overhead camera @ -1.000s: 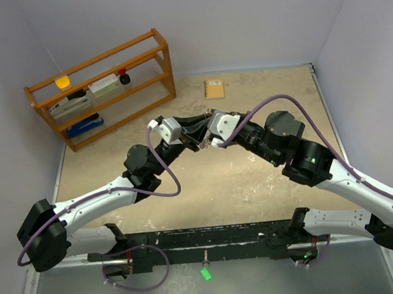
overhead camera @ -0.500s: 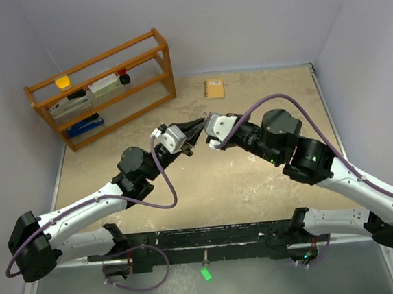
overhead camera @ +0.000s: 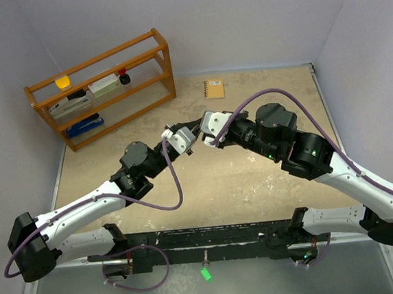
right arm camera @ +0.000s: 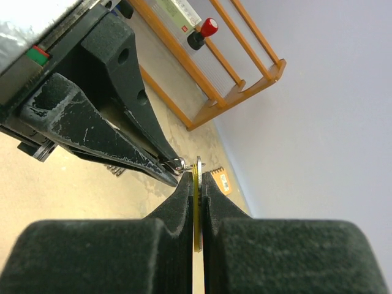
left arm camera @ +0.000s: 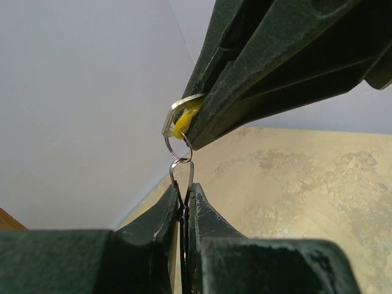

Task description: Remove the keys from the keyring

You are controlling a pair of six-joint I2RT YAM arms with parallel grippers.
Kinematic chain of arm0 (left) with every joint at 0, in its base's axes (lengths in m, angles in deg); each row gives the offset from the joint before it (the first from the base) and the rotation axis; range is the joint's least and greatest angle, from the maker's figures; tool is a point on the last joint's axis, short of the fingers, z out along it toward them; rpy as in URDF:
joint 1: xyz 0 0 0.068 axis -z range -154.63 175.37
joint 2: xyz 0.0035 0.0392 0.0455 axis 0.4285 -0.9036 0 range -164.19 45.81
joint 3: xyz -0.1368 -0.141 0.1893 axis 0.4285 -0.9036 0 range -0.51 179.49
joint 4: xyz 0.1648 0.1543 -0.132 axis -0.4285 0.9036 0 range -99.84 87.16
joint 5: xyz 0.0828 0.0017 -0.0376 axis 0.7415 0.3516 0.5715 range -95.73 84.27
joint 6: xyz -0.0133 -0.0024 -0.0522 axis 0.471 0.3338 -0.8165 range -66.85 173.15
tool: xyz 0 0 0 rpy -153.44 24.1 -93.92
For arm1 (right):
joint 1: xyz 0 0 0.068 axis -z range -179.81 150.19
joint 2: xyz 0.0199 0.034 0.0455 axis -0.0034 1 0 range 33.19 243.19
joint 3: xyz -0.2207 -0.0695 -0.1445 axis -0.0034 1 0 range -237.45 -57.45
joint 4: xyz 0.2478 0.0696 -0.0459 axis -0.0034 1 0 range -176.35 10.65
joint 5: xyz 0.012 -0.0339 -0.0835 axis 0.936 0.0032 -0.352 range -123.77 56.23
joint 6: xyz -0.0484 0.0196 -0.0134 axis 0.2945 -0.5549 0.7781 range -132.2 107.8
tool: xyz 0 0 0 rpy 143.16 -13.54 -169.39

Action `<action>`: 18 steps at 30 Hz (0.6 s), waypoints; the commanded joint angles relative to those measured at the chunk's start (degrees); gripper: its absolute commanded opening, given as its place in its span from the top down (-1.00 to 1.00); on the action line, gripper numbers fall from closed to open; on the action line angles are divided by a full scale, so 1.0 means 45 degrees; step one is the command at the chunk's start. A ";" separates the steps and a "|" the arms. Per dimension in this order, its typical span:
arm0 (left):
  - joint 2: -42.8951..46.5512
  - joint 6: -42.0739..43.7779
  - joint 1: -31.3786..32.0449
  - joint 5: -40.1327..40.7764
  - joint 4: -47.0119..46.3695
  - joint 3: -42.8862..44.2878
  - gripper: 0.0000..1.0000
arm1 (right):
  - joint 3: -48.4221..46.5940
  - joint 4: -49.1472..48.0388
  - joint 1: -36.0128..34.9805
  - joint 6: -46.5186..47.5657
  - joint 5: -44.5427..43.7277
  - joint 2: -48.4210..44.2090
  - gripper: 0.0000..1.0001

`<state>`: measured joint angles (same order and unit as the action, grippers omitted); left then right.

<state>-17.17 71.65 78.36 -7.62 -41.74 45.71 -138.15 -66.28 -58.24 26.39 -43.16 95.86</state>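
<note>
Left gripper [left arm camera: 182, 207] pinches keyring [left arm camera: 174, 174]; right gripper [right arm camera: 197, 187] pinches yellow key [left arm camera: 183, 118], both mid-air. In the left wrist view the key sits at 12 o'clock from the ring. Judged: pull along that line.

The keyring [left arm camera: 182, 174] is thin, shiny silver wire. The key [left arm camera: 182, 115] is bright metal with a yellow plastic head. The jaws are matt black, scuffed plastic. The counter [left arm camera: 306, 184] is mottled matt beige. The far-left rack [overhead camera: 124, 119] is varnished wood.

White-and-black arms [overhead camera: 85, 206], purple cables [overhead camera: 179, 187].
</note>
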 commanded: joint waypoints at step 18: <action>0.0669 -0.1052 0.0021 0.0450 -0.2145 -0.1583 0.21 | -0.0418 -0.2406 0.0036 0.0132 -0.0179 -0.0872 1.00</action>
<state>-16.45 71.36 78.58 -5.80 -41.54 39.81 -138.24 -71.85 -58.24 26.58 -43.27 93.37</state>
